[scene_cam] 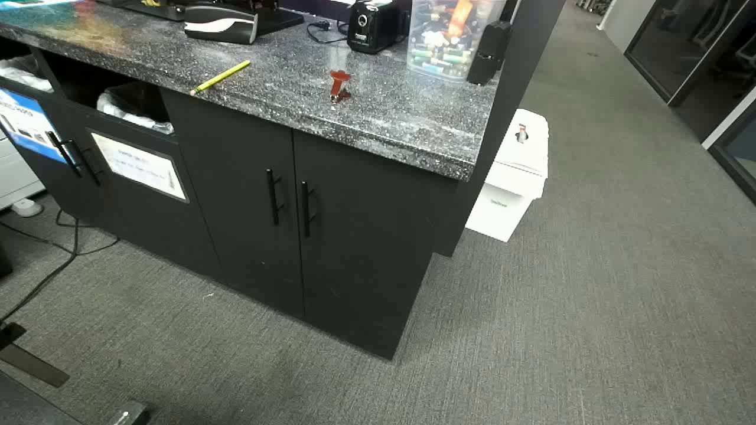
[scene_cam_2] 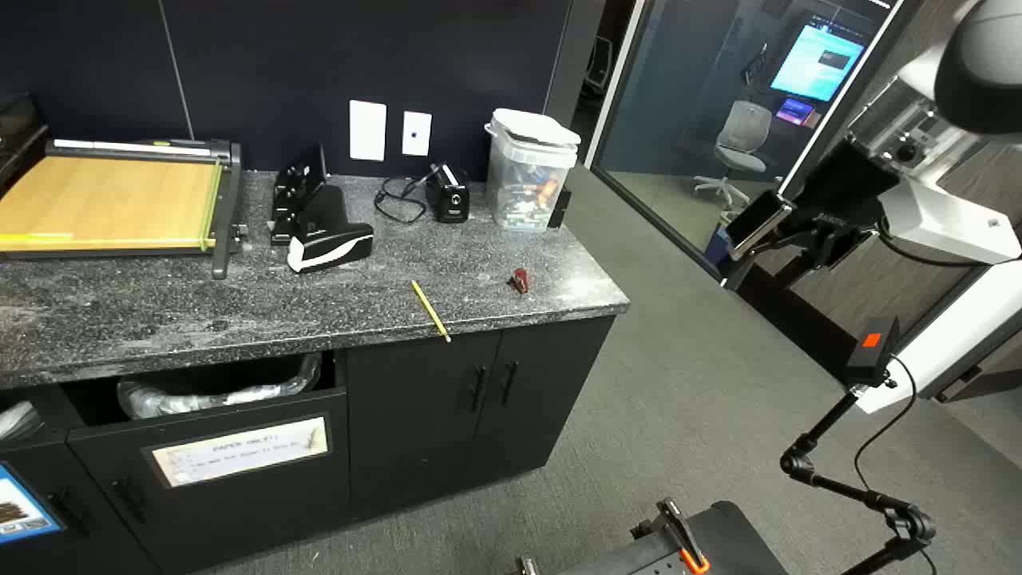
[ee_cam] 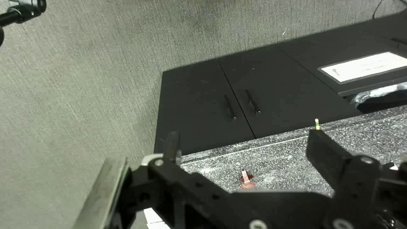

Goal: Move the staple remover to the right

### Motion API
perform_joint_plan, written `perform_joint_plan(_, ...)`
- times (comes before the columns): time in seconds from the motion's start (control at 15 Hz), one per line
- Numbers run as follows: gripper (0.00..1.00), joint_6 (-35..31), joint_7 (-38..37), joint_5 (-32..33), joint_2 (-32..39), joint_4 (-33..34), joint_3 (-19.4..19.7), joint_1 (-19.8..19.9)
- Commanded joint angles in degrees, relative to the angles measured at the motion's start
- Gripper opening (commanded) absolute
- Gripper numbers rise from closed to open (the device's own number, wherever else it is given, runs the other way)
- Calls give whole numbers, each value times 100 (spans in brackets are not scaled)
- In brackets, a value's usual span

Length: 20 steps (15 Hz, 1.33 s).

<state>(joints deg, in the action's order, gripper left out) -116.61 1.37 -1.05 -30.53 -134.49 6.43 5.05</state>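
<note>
Remover (scene_cam_2: 520,280): small and red, on the bench (scene_cam_2: 200,307) right of the pencil (scene_cam_2: 431,311), near the right-hand end in both exterior views; nothing holds it.
Pincer (ee_cam: 245,148): fingers (ee_cam: 326,154) wide apart with nothing gripped; well apart from the bench in an exterior view, so the grasp looks yet to be made.
Bench front: the remover lies near this edge; a descent slightly off-centre could push it over, onto the floor (scene_cam: 590,295).
Bench end: little surface is left on the right; carrying too far, or letting go at the lip, would drop it.
Remover's claw: low and uneven; a lopsided squeeze may twist it loose, and going too deep would jam the fingers on the bench.
Pencil's near end: seems to poke past the front edge; a low sweep could roll it off.
Tub (scene_cam_2: 527,164): clear, white-lidded, at the back right of the bench; holds small coloured cylinders (scene_cam: 456,58), probably batteries, and something orange (scene_cam: 460,18). A wide swing could knock it.
Paper bin (scene_cam_2: 255,415): marked PAPER ONLY, with a clear liner (scene_cam_2: 255,394); any paper inside cannot be made out.
White bin (scene_cam: 493,215): on the floor beyond the bench's end, lidded; contents hidden.
</note>
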Motion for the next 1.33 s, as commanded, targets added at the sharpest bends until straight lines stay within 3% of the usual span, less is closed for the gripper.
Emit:
perform_joint_plan(0.0,100,11,11,-11,5,13,-15,20)
perform_joint_plan(1.07,100,11,11,-11,4,17,-15,20)
perform_joint_plan(1.27,100,-181,-419,-68,881,637,-204,-37)
